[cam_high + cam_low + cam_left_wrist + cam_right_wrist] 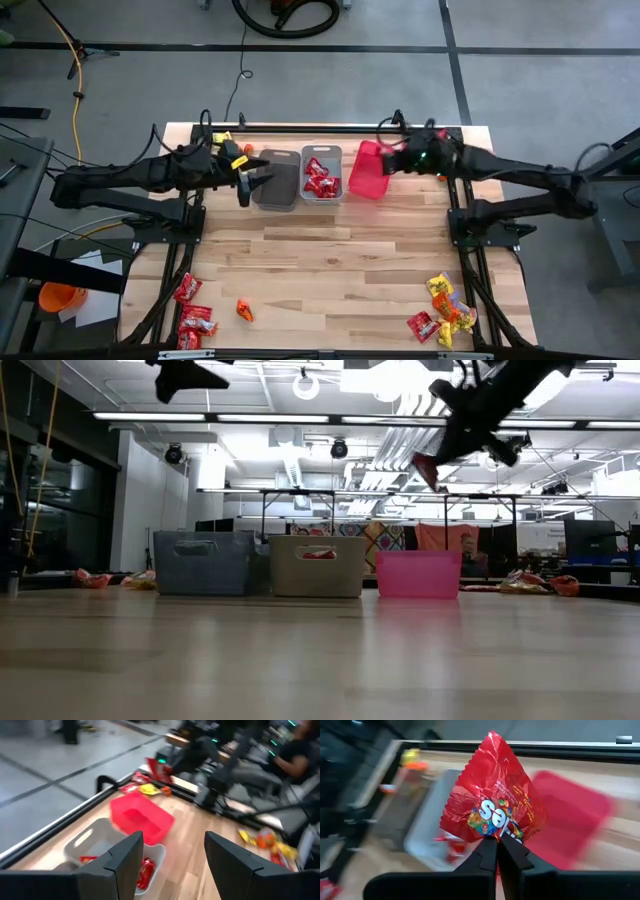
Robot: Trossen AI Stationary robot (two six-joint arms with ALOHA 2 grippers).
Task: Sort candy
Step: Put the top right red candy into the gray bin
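Observation:
My right gripper is shut on a red candy packet; in the low view the gripper is up in the air over the pink bin. My left gripper is open and empty, high over the dark brown bin. The grey bin between the two other bins holds red candy. Loose candy lies in piles at the table's near left and near right, and one orange piece lies alone. My right gripper pinches the red packet between its two fingers at one end. The rest of the packet stands out past the fingertips. The fingers come from the table's right side, slanting down. The packet is lifted clear, above the pink bin.
Three bins stand in a row near the table's far edge. A few yellow and orange pieces lie at the far left corner. The middle of the wooden table is bare. A person sits beyond the table.

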